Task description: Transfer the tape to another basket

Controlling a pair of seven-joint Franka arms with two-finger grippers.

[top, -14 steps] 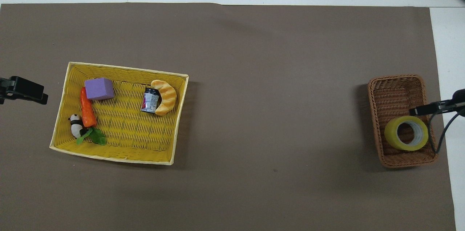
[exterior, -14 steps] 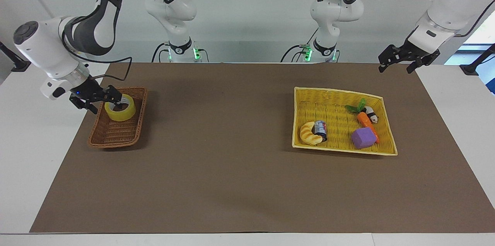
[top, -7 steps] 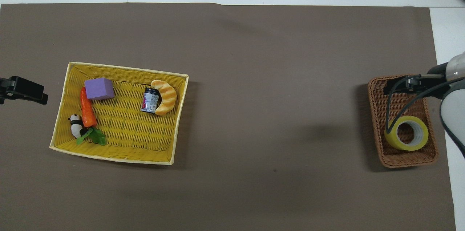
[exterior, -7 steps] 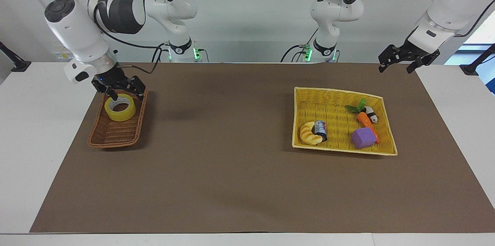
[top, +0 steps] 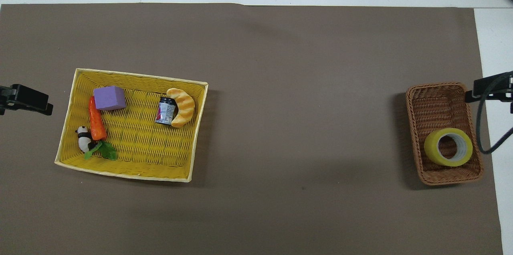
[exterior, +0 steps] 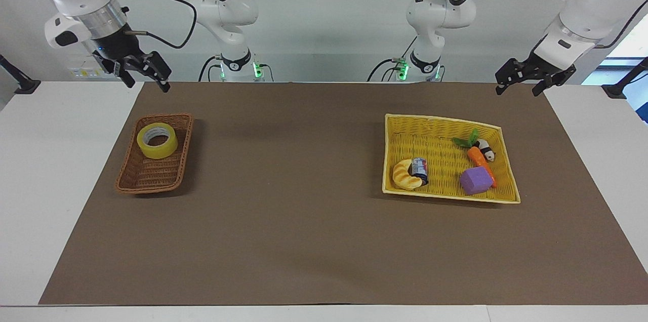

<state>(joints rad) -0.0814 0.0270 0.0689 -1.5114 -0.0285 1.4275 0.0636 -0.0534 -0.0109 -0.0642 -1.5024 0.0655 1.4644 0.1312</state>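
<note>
Table: brown mat over a white tabletop, white wall along the top of the facing view.
Tape: one yellow roll, the tape (exterior: 157, 140), lying flat inside the brown basket (exterior: 132, 180), at the end nearer the robots; middle left of the facing frame.
What changed: half a second ago the right gripper (exterior: 142, 71) was already well above the roll; now it's lifted clear to the upper left of the frame, jaws apart and empty. Roll hasn't budged.
What that means: looks like the drop is done and the arm is backing off, so the task reads as basically finished.
Left gripper (exterior: 523, 79): waiting at upper right, fingers spread, holding nothing.
Count: two baskets, one tape, and in the yellow tray (exterior: 445, 122) one purple cube (exterior: 476, 180), one carrot (exterior: 477, 157), one panda (exterior: 487, 149), one croissant (exterior: 404, 174), one small can (exterior: 420, 167).
</note>
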